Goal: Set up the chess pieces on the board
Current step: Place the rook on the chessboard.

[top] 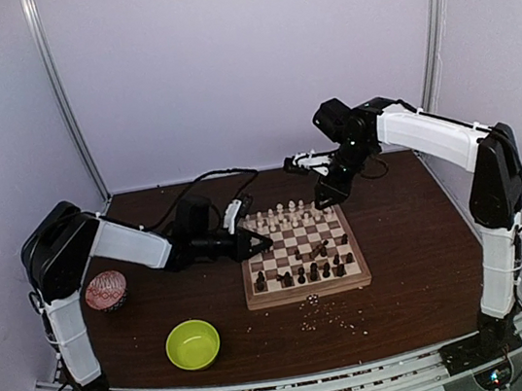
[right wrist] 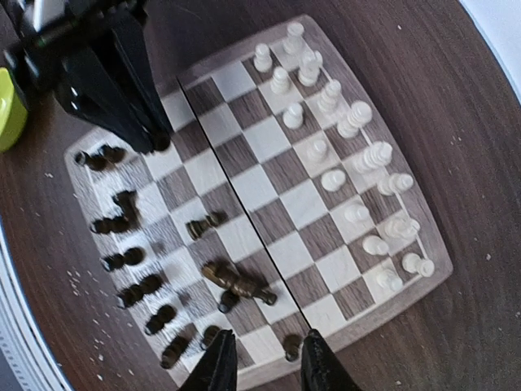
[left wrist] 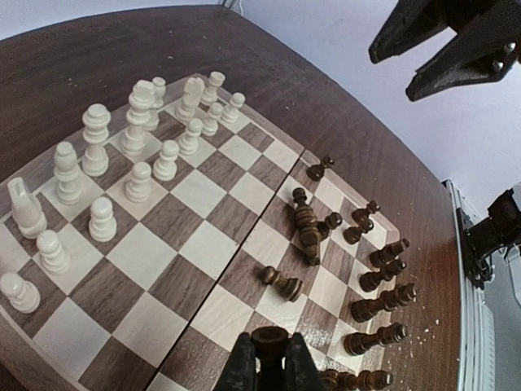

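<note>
The board [top: 362, 283] lies mid-table. Cream pieces [top: 284, 218] stand in two rows along its far side. Dark pieces [top: 317, 271] stand on the near side, and some lie toppled [left wrist: 308, 232] mid-board. My left gripper [left wrist: 269, 362] is shut on a dark piece [left wrist: 269, 346], low over the board's left edge [top: 259, 246]. My right gripper [right wrist: 264, 366] is open above the board's right edge; a dark piece [right wrist: 291, 346] stands below, between its fingers. The right gripper also shows in the top view [top: 325, 194].
A lime-green bowl [top: 193, 344] sits front left. A patterned red and white bowl [top: 106, 290] sits at the far left. Pale crumbs [top: 326, 314] are scattered in front of the board. Cables [top: 191, 188] trail behind the left arm.
</note>
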{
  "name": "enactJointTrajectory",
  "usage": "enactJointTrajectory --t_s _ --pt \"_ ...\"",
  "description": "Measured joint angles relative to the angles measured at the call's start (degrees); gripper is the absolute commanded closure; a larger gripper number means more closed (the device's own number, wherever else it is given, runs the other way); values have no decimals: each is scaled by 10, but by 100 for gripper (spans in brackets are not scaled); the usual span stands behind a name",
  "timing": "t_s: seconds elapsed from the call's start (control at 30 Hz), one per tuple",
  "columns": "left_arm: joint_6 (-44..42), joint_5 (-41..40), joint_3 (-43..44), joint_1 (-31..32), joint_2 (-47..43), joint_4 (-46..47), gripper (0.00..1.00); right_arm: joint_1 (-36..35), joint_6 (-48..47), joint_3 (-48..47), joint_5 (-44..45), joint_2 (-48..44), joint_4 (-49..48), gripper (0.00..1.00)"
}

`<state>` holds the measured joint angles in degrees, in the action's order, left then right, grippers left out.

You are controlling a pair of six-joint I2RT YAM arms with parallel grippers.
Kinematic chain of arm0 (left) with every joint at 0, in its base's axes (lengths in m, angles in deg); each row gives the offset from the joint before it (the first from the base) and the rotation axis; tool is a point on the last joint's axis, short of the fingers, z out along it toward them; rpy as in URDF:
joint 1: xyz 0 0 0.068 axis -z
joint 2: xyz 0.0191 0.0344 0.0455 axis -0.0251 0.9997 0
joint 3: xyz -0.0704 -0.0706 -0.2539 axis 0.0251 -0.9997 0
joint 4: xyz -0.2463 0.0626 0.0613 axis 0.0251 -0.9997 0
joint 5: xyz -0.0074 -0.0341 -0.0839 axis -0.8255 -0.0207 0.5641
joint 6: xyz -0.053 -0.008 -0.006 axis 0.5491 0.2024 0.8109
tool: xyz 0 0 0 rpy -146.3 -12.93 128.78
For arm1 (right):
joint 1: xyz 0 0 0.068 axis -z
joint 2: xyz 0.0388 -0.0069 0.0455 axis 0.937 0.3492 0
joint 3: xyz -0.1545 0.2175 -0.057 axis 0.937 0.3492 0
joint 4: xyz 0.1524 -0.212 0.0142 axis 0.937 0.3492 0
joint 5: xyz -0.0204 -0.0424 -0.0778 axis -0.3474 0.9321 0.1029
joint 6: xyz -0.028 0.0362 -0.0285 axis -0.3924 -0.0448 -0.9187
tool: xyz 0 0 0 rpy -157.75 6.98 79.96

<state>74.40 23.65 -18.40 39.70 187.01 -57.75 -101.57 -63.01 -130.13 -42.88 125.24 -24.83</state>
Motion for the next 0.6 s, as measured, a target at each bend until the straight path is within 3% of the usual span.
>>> enactJointTrajectory --t_s 0.27,0.6 --pt "-60 -12 0 10 15 39 90 0 100 10 -132 1 -66 70" --pt "-120 -18 1 10 59 47 86 0 131 31 -157 4 -89 70"
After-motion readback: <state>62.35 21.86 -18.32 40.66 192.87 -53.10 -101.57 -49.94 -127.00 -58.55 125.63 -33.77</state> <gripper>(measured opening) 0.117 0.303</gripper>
